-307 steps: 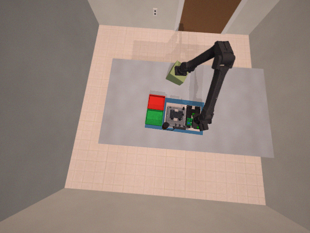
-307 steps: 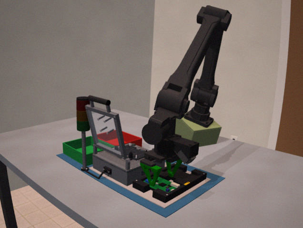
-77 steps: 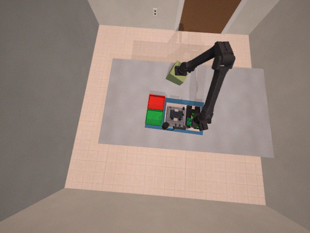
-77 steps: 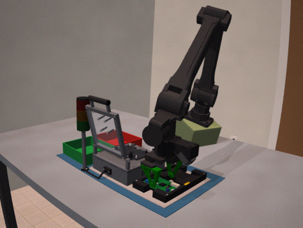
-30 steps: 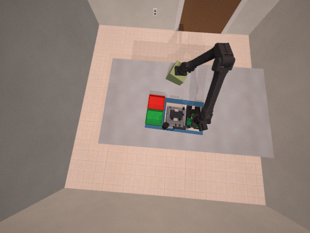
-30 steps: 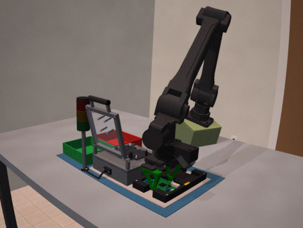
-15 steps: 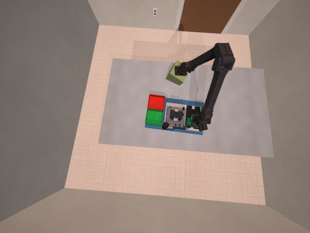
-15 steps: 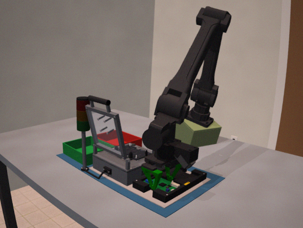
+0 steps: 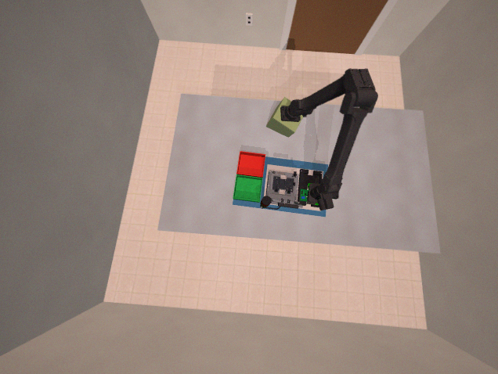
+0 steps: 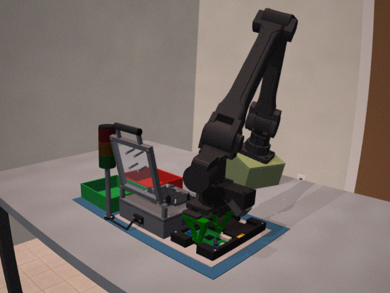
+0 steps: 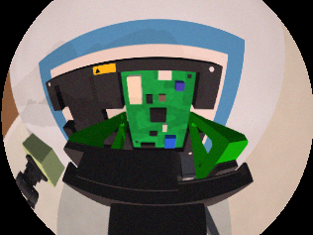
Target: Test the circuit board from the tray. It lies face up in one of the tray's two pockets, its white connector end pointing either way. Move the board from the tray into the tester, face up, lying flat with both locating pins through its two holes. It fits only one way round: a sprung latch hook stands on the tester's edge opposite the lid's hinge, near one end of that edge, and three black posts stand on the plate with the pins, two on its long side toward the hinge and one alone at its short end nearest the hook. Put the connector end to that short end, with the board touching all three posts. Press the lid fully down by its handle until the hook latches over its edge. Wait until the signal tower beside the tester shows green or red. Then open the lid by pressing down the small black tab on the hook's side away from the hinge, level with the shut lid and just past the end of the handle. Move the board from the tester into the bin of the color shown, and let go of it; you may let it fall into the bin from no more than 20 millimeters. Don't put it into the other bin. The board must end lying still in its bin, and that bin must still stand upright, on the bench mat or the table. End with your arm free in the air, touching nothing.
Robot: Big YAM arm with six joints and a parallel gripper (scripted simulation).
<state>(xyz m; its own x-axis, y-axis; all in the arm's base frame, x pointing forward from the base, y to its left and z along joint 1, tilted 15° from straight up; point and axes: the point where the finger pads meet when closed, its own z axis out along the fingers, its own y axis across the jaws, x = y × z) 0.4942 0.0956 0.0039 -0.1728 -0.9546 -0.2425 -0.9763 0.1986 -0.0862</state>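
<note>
The green circuit board (image 11: pixel 157 108) (image 10: pixel 210 239) (image 9: pixel 304 195) lies face up in the near pocket of the black tray (image 11: pixel 79 88) (image 10: pixel 252 225). My gripper (image 11: pixel 157 116) (image 10: pixel 208 228), with green fingers, is open and lowered over the board, one finger on each long side. In the wrist view the fingers stand close beside the board's edges. The tester (image 10: pixel 148 214) (image 9: pixel 283 185) stands left of the tray, its clear lid (image 10: pixel 135 163) raised with the black handle (image 10: pixel 127 128) on top. The signal tower (image 10: pixel 106 146) shows no bright light. The red bin (image 9: pixel 250 163) (image 10: pixel 159 177) and green bin (image 9: pixel 248 188) (image 10: pixel 94 189) stand beyond the tester.
Everything stands on a blue bench mat (image 10: pixel 217 272) (image 9: pixel 241 203) on the grey table (image 10: pixel 315 236). The arm's olive base block (image 10: pixel 255 171) (image 9: pixel 283 120) sits behind the tray. A black cable (image 10: pixel 121 222) runs from the tower foot to the tester's front.
</note>
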